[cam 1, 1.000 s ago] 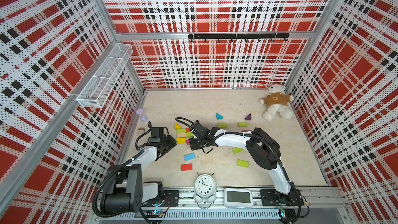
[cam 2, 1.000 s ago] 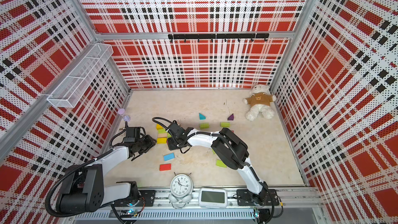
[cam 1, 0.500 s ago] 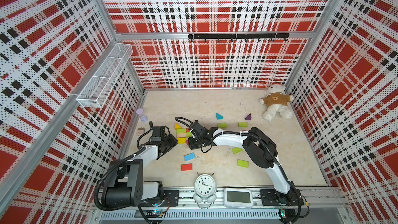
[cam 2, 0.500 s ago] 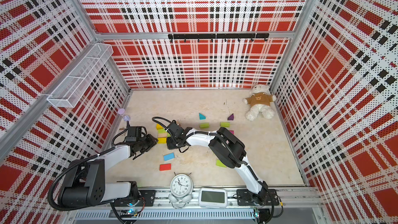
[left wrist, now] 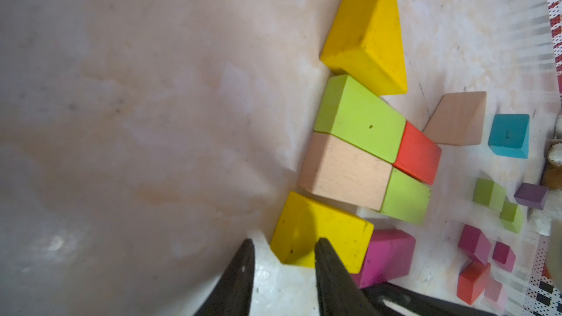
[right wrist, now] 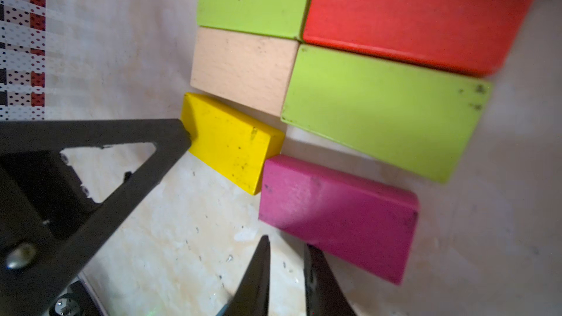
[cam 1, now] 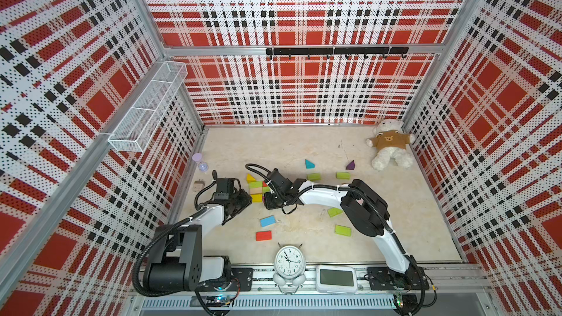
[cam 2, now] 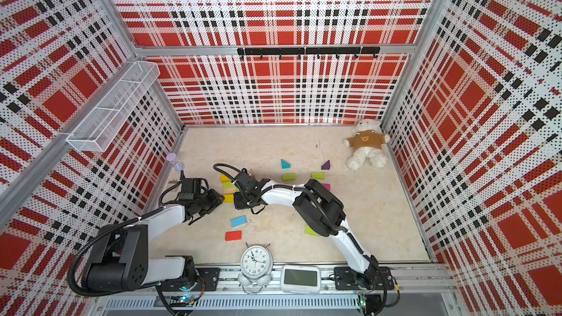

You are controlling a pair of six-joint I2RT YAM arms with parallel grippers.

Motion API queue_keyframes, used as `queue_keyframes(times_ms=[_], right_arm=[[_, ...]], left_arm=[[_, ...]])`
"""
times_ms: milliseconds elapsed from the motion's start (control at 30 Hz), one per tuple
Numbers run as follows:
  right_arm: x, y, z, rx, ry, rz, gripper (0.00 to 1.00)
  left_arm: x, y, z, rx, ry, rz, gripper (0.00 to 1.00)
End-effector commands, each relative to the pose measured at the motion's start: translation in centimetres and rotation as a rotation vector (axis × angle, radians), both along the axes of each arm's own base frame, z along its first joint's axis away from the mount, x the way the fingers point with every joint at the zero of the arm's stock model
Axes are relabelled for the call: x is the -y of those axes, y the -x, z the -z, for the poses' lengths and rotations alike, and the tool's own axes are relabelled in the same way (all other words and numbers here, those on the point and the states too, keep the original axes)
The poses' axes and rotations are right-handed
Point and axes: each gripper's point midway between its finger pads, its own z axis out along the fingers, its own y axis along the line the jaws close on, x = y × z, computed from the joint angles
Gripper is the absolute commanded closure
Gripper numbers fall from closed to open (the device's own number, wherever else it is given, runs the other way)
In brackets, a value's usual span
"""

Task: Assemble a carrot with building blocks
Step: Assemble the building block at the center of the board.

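The building blocks form a flat cluster in both top views: a yellow wedge, two lime blocks, a tan block and a red block lie edge to edge. A yellow block and a magenta block lie askew just beside them. My left gripper is open, with one finger against the yellow block's end. My right gripper is slightly open and holds nothing; one fingertip rests at the magenta block's edge.
Loose blocks lie around: blue, red, lime, a cyan wedge and a purple wedge. A teddy bear sits back right. An alarm clock and a timer stand on the front rail. An hourglass stands by the left wall.
My left gripper has edged right, toward the yellow block at the cluster's near side. The right gripper stays by the magenta block, its fingers a hair further apart.
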Motion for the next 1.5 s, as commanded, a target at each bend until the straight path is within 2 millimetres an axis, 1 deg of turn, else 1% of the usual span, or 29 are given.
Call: queue_keyframes(times_ms=[0,667,767,867,1033,1133,1200,1300,1400,1467], right_arm=[[-0.8,-0.9,0.0,0.029,-0.015,0.011,0.77],[-1.2,-1.3,-0.1,0.047,-0.014,0.005,0.75],[-1.0,-1.3,-0.8,0.057,-0.019,0.001,0.74],[-0.5,-0.9,-2.0,0.067,-0.03,-0.001,0.72],[0.5,0.5,-4.5,0.075,-0.045,-0.017,0.63],[1.4,1.6,-5.2,0.073,-0.021,-0.032,0.59],[2.0,2.4,-5.3,0.061,-0.005,-0.037,0.54],[2.8,3.7,-5.2,0.053,0.037,-0.047,0.44],[3.5,4.8,-4.5,0.067,0.115,-0.052,0.32],[4.1,5.4,-3.7,0.067,0.193,-0.057,0.27]], left_arm=[[0.5,-0.5,-0.5,0.023,0.013,0.008,0.63],[1.7,-0.6,-1.0,0.033,0.042,0.021,0.62],[2.1,-0.7,-1.1,0.038,0.05,0.024,0.62],[2.5,-0.8,-1.2,0.046,0.055,0.026,0.62],[2.7,-0.9,-1.7,0.052,0.072,0.018,0.62],[2.6,-0.4,-2.4,0.052,0.078,0.003,0.62],[2.3,0.0,-3.2,0.059,0.084,-0.011,0.61],[1.6,0.8,-4.9,0.081,0.064,-0.031,0.58],[0.3,1.7,-6.7,0.109,0.027,-0.057,0.51],[-0.8,2.4,-7.5,0.117,0.018,-0.086,0.43]])
